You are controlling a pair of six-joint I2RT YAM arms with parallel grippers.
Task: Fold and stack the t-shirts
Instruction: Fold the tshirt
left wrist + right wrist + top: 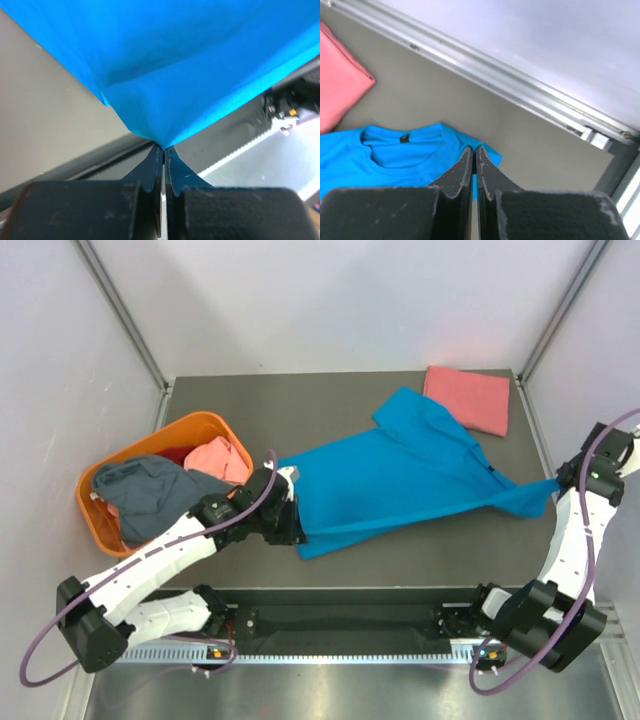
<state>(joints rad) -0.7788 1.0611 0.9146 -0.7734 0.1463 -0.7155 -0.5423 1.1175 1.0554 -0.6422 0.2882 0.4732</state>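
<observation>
Jaws clench the bright blue t-shirt [400, 475]: left jaws at its hem, right jaws near its collar, cloth stretched over the bench [450, 552]. Orange basket [195, 422], left, holds a grey-blue shirt [150, 495] and a salmon shirt [220, 458]; folded salmon-pink t-shirt [468, 398] lies far right.

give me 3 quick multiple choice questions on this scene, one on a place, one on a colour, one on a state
1. Where on the table is the folded pink shirt? A near left corner B far right corner C middle
2. What colour is the stretched shirt? A blue B grey C pink
3. How do the left and right jaws stand? A both open B one open C both shut on the stretched shirt
Answers: 1 B, it lies by the far right edge; 2 A, bright blue cloth; 3 C, the top view shows cloth pinched by both.
</observation>
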